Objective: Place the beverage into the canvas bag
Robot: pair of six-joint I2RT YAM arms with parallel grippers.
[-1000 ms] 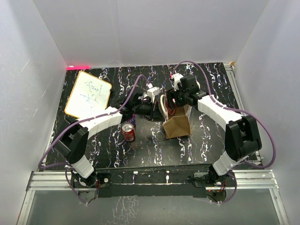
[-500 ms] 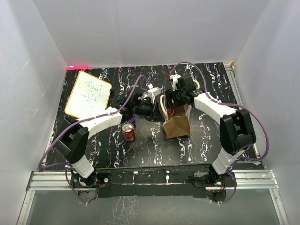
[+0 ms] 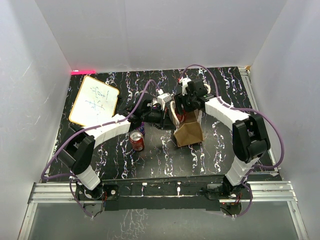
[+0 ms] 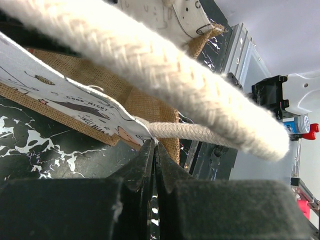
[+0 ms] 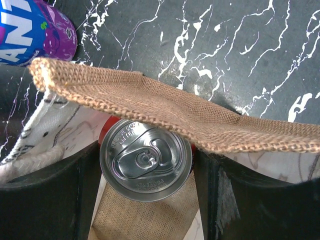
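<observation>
The canvas bag [image 3: 189, 132] stands mid-table, tan burlap with cream rope handles [image 4: 150, 65] and a pale printed panel [image 4: 65, 95]. My left gripper [image 3: 169, 112] [image 4: 155, 145] is shut on the bag's rim where a handle joins it, pulling that side open. The beverage is a red can with a silver top [image 5: 145, 160]. It is upright between the fingers of my right gripper [image 3: 184, 105] [image 5: 146, 172], which is shut on it. The can hangs in the bag's mouth, partly under the burlap rim [image 5: 175, 112], with the bag's inner floor visible below.
A second red can [image 3: 136, 141] stands on the table left of the bag. A purple can [image 3: 142, 128] [image 5: 35, 30] stands just behind it by the left arm. A whiteboard [image 3: 94, 100] lies at the far left. White walls enclose the table.
My right arm has swung a little to the left, carrying the can further over the bag's mouth. The left gripper and the bag have stayed put.
</observation>
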